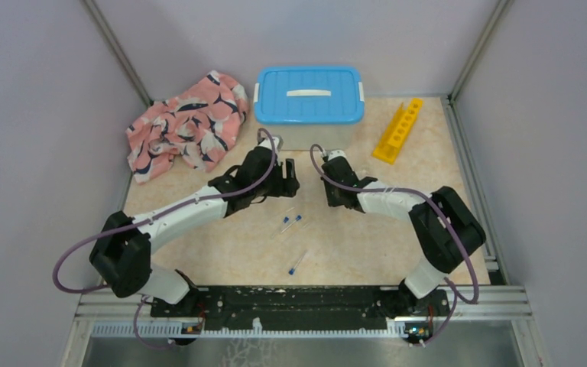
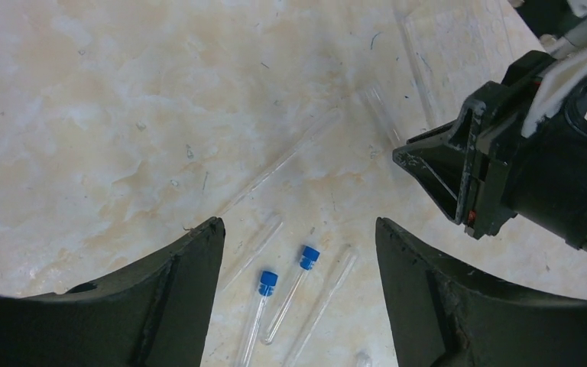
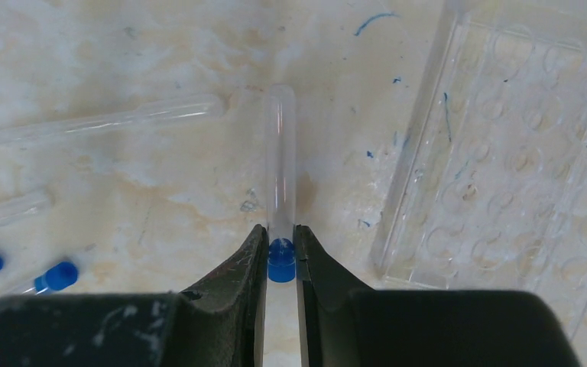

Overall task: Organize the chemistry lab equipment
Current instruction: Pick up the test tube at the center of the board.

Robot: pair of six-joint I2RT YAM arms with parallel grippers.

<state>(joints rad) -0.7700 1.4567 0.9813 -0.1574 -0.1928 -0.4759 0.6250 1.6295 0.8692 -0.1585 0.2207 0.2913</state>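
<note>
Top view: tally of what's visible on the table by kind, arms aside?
blue-capped tubes: 3
yellow rack: 1
white bin with blue lid: 1
pink cloth: 1
Total: 6

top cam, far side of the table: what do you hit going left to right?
pink whale-patterned cloth → white bin with blue lid → yellow holed rack
</note>
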